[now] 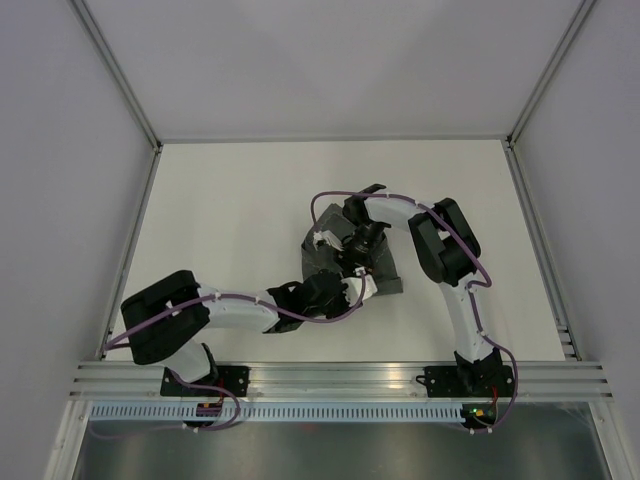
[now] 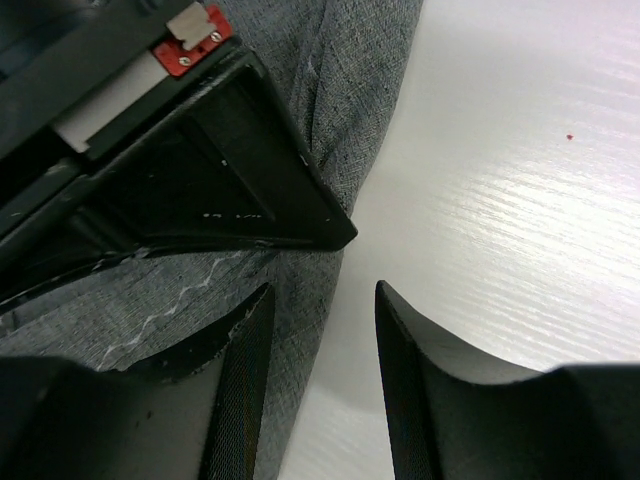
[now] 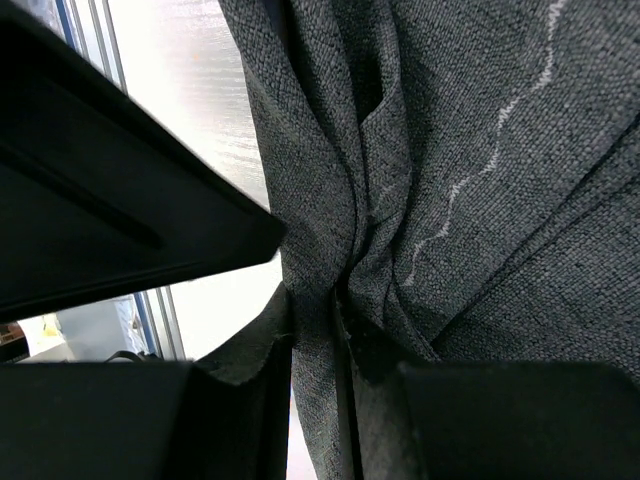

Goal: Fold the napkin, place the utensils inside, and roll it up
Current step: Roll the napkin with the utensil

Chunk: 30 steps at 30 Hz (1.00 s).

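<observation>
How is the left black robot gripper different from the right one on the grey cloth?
The left black two-finger gripper stands open; the right black two-finger gripper is shut. The left gripper holds nothing, and the white table shows in its gap; the right gripper pinches a bunched fold of the large dark grey felt-like napkin. Both are at the napkin, close together.

No text, label, brand, number or sign can be read anywhere in the overhead view or in either of the two wrist views.
</observation>
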Tool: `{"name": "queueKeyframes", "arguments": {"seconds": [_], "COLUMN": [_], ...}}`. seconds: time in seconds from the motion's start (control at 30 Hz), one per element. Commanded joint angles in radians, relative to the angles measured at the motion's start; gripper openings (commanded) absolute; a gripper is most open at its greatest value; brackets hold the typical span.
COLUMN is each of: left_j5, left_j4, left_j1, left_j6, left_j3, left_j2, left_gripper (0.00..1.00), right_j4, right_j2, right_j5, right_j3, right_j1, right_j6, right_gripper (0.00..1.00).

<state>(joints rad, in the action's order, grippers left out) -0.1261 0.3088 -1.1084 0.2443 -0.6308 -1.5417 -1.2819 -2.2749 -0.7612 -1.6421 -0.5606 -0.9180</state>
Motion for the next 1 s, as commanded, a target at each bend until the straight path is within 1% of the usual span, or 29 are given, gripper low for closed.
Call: {"name": "queueKeyframes", "arguments": {"seconds": [0.0,0.2,0.33,0.43,0.47,0.63,0.67,0.77,0.83,0.97], "left_j5": [0.02,0.014,0.003,0.016,0.019,0.069,0.081,0.121,0.181,0.247], "left_j4": [0.096,0.105,0.107,0.104,0.102,0.063,0.05,0.018,-0.005,-0.068], "left_j1": [-0.007,-0.005,-0.001,0.004,0.004,0.012,0.013,0.022,0.038,0.055], "left_j6": [0.046,0.055,0.049,0.035,0.033,0.012,0.012,0.004,-0.008,-0.022], "left_j3": [-0.049,-0.078,-0.072,-0.064,-0.063,-0.078,-0.084,-0.107,-0.118,-0.151], "left_j2": [-0.061,-0.136,-0.153,-0.161,-0.164,-0.187,-0.193,-0.201,-0.202,-0.212], "left_gripper": [0.5,0.49,0.47,0.4,0.35,0.19,0.15,0.07,0.03,0.02], "right_j4": [0.099,0.101,0.099,0.095,0.093,0.084,0.082,0.081,0.078,0.075], "right_j2": [-0.086,-0.09,-0.095,-0.098,-0.098,-0.103,-0.103,-0.104,-0.106,-0.104], "right_j5": [0.132,0.135,0.132,0.129,0.126,0.115,0.112,0.106,0.102,0.092], "right_j3": [0.028,0.033,0.033,0.031,0.031,0.027,0.025,0.022,0.021,0.024], "right_j1": [0.001,0.01,0.013,0.018,0.019,0.022,0.022,0.024,0.028,0.03], "right_j6": [-0.056,-0.056,-0.058,-0.061,-0.061,-0.062,-0.062,-0.059,-0.059,-0.059], "right_gripper": [0.13,0.13,0.13,0.13,0.12,0.13,0.13,0.13,0.13,0.13]}}
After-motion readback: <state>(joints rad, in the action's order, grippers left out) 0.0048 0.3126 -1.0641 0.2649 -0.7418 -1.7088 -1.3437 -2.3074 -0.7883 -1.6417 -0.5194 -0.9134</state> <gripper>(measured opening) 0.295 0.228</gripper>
